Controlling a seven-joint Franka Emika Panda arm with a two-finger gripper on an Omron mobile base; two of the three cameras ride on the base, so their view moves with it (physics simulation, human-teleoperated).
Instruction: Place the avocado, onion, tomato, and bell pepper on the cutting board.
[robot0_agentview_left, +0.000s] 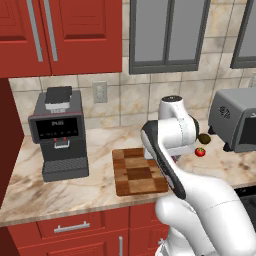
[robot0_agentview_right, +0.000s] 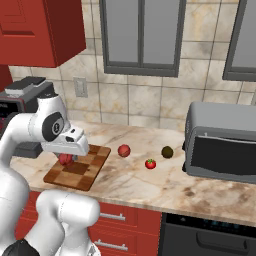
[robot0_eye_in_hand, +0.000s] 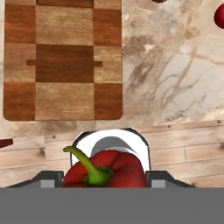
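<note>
My gripper (robot0_eye_in_hand: 105, 176) is shut on the red bell pepper (robot0_eye_in_hand: 114, 169), whose green stem curls up to the left in the hand view. In the right base view the bell pepper (robot0_agentview_right: 64, 160) hangs under the hand just above the left part of the checkered cutting board (robot0_agentview_right: 82, 172). The board (robot0_agentview_left: 137, 172) lies bare by the counter's front edge, partly behind my arm. To its right on the counter lie the reddish onion (robot0_agentview_right: 124, 150), the tomato (robot0_agentview_right: 150, 163) with its green top, and the dark avocado (robot0_agentview_right: 167, 152). The left base view shows the tomato (robot0_agentview_left: 200, 152) and the avocado (robot0_agentview_left: 204, 139).
A grey toaster oven (robot0_agentview_right: 222, 150) stands at the right end of the counter, close to the right of the avocado. A black coffee machine (robot0_agentview_left: 60, 135) stands left of the board. Red cabinets hang above it, and the tiled wall runs behind.
</note>
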